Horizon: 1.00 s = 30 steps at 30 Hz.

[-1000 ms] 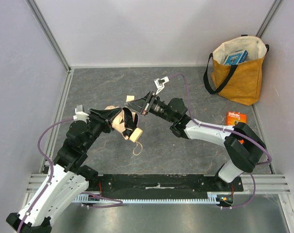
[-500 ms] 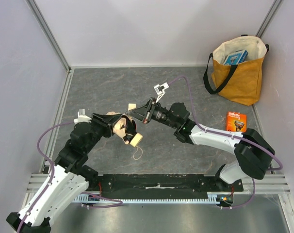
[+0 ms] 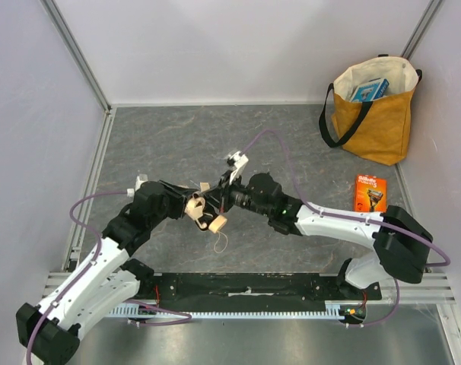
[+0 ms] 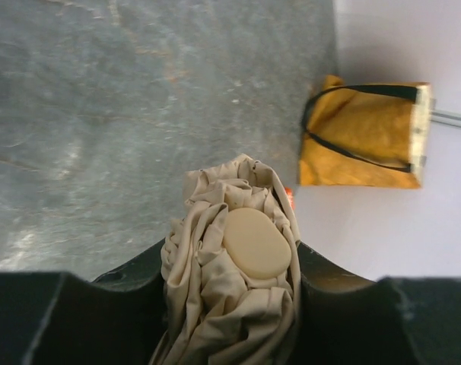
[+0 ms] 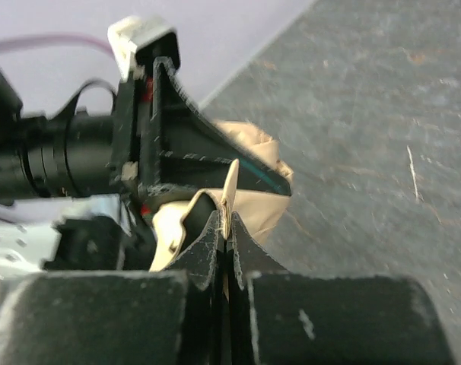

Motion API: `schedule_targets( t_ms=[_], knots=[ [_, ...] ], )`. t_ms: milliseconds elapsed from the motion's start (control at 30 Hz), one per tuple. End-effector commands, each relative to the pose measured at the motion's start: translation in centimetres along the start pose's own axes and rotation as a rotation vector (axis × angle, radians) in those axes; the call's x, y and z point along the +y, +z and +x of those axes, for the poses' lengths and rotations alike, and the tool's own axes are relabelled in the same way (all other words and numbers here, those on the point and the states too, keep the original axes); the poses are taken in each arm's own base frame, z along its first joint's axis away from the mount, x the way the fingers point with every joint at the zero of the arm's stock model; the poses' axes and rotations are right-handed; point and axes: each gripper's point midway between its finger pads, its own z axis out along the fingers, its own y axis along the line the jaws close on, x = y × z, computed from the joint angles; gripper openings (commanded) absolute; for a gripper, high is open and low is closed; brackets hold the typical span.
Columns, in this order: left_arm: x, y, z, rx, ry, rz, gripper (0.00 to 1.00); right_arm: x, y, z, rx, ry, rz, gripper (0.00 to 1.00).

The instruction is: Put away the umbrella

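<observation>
The umbrella [image 3: 195, 202] is a crumpled bundle of pale beige fabric held above the table's middle. Its wooden knob handle [image 3: 217, 223] and cord loop [image 3: 219, 242] hang at the near end. My left gripper [image 3: 189, 207] is shut on the bundle; in the left wrist view the fabric [image 4: 215, 296] fills the space between the black jaws of the gripper [image 4: 230, 293], with an oval cream cap [image 4: 257, 242] on top. My right gripper [image 3: 213, 200] comes from the right and is shut on a thin beige strap [image 5: 231, 186] of the umbrella, fingertips [image 5: 226, 228] pressed together.
A mustard-yellow tote bag [image 3: 375, 122] with black straps stands open in the far right corner, a blue box [image 3: 369, 90] inside it. An orange packet [image 3: 370, 192] lies flat in front of the bag. Grey walls close the sides and back.
My right gripper has moved toward the near edge with the strap pinched, its arm stretching lower. The left gripper and the umbrella shifted slightly right and nearer.
</observation>
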Motion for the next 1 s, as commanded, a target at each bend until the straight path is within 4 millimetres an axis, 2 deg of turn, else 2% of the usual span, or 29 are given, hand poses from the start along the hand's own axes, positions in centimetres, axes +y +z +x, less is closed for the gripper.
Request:
schedule_targets(
  t_ms=[0, 67, 267, 333, 433, 533, 600, 667, 767, 833, 967],
  knots=[
    [11.1, 1.3, -2.5, -0.127, 0.191, -0.403, 0.02, 9.7, -2.3, -9.2, -0.274, -0.297, -0.124, 0.0],
    [11.6, 1.7, -2.3, -0.117, 0.193, -0.436, 0.02, 9.9, -1.9, -8.5, -0.242, -0.368, -0.068, 0.0],
    [11.4, 2.4, -1.7, -0.086, 0.19, -0.444, 0.02, 13.0, -1.4, -6.3, -0.193, -0.656, 0.059, 0.0],
    [11.0, 2.5, -1.7, -0.086, 0.194, -0.435, 0.02, 13.2, -0.8, -4.9, -0.147, -0.751, 0.09, 0.0],
    [11.1, 2.6, -1.9, -0.096, 0.209, -0.452, 0.02, 14.8, 0.1, -2.1, -0.082, -0.877, 0.084, 0.0],
    [10.9, 2.8, -1.7, -0.086, 0.2, -0.458, 0.02, 16.4, 0.4, 1.5, -0.011, -0.964, 0.032, 0.0],
    [10.1, 2.7, -1.6, -0.076, 0.199, -0.446, 0.02, 16.4, 0.5, 3.6, 0.046, -0.976, -0.015, 0.0],
    [9.5, 2.4, -1.4, -0.057, 0.205, -0.441, 0.02, 15.4, 0.8, 5.4, 0.097, -1.001, -0.012, 0.0],
    [8.2, 2.3, -1.0, -0.034, 0.194, -0.414, 0.02, 14.1, 0.7, 6.0, 0.124, -0.948, -0.044, 0.0],
    [8.3, 2.5, -0.9, -0.029, 0.201, -0.412, 0.02, 13.6, 0.6, 6.4, 0.141, -0.892, -0.075, 0.0],
    [8.3, 4.6, 0.0, 0.004, 0.223, -0.367, 0.02, 11.2, 0.7, 7.6, 0.172, -0.86, -0.056, 0.0]
  ],
)
